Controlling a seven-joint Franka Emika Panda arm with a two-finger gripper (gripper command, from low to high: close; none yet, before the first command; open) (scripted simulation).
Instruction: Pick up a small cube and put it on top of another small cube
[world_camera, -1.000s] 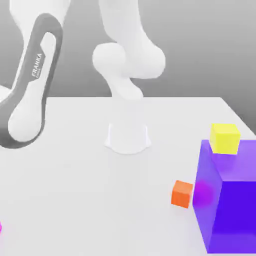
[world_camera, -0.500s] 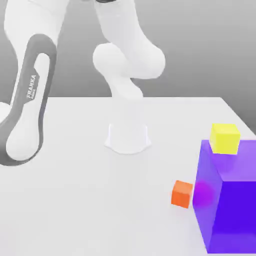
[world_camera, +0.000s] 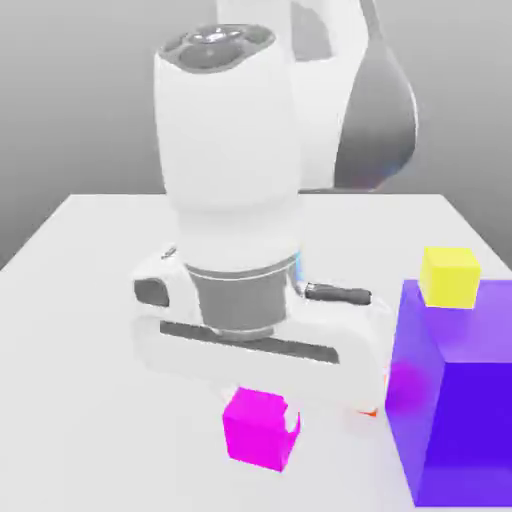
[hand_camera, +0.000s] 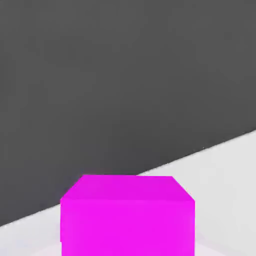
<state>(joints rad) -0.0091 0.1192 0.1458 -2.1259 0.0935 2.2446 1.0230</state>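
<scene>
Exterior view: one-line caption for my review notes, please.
White robot hand shut on a small magenta cube, beside a big purple block and a small yellow cube.

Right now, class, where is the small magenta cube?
In the exterior view, the magenta cube sits low in the middle, directly under the hand, to the exterior view's left of the big purple block.

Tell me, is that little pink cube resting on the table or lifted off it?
Lifted, it seems. The pink cube hangs right under the gripper, which is shut on it, and bare table shows below its bottom edge.
</scene>
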